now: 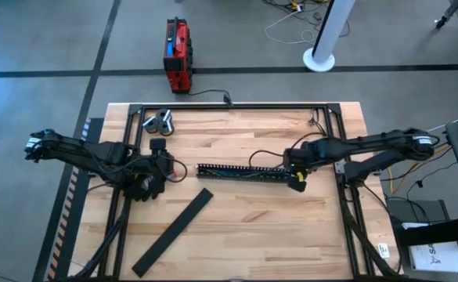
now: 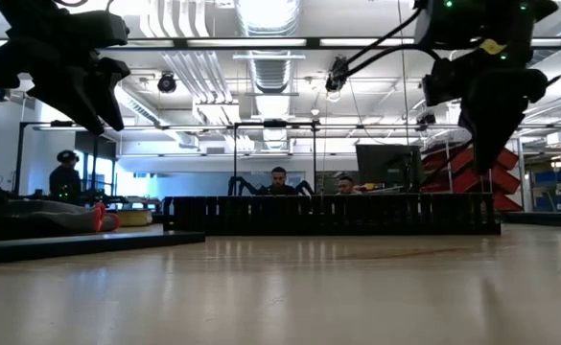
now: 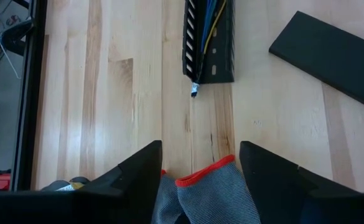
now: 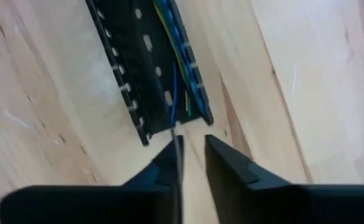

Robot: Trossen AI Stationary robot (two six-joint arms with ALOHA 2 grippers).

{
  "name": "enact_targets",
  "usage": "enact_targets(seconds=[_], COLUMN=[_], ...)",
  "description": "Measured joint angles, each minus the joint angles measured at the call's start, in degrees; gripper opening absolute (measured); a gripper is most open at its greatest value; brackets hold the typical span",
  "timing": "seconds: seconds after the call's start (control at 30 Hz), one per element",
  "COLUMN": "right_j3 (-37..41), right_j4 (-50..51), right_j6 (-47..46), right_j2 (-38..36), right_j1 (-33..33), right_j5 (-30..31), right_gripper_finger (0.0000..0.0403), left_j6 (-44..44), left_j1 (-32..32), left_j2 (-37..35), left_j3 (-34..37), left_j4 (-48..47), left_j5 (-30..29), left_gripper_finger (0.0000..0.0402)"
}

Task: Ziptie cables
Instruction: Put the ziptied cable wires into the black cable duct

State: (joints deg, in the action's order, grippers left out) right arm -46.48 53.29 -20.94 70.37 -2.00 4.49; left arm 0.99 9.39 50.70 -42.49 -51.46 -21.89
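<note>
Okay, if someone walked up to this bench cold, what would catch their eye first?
Probably the long black comb-toothed duct lying across the middle of the wooden table, with blue, green and yellow cables running inside it. The right gripper hangs just off the duct's right end, fingers slightly parted, while the left gripper waits off its left end, open. The duct's flat black lid lies loose at an angle nearer the front.
</note>
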Motion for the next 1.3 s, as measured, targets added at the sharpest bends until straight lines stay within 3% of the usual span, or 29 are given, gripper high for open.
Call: enact_targets(seconds=[0.13,0.4,0.5,0.73,0.9,1.13,1.3], right_j3=[2.2,8.9,10.8,11.8,10.9,5.1,0.7], right_j4=[-0.1,-2.7,-5.3,-5.6,-5.1,-3.6,-4.6], right_j6=[-2.1,-6.4,-8.4,-11.8,-10.1,-7.6,-2.8], right_j2=[-2.4,-0.8,0.3,5.2,6.7,3.1,-0.1], right_j1=[0.1,1.8,3.3,5.1,5.2,5.2,5.1], right_j5=[0.0,-0.2,-3.1,-4.0,-9.0,-8.6,-1.8], right_gripper_finger=[0.0006,0.0001,0.0001,0.0,0.0001,0.0062,0.0117], left_j6=[0.0,0.0,0.0,0.0,0.0,0.0,0.0], left_j1=[0.0,0.0,0.0,0.0,0.0,0.0,0.0], left_j2=[0.0,0.0,0.0,0.0,0.0,0.0,0.0], left_j3=[0.0,0.0,0.0,0.0,0.0,0.0,0.0], left_j4=[0.0,0.0,0.0,0.1,0.0,0.0,0.0], left_j5=[0.0,0.0,0.0,0.0,0.0,0.0,0.0], left_gripper_finger=[0.02,0.0216,0.0223,0.0235,0.0238,0.023,0.0219])
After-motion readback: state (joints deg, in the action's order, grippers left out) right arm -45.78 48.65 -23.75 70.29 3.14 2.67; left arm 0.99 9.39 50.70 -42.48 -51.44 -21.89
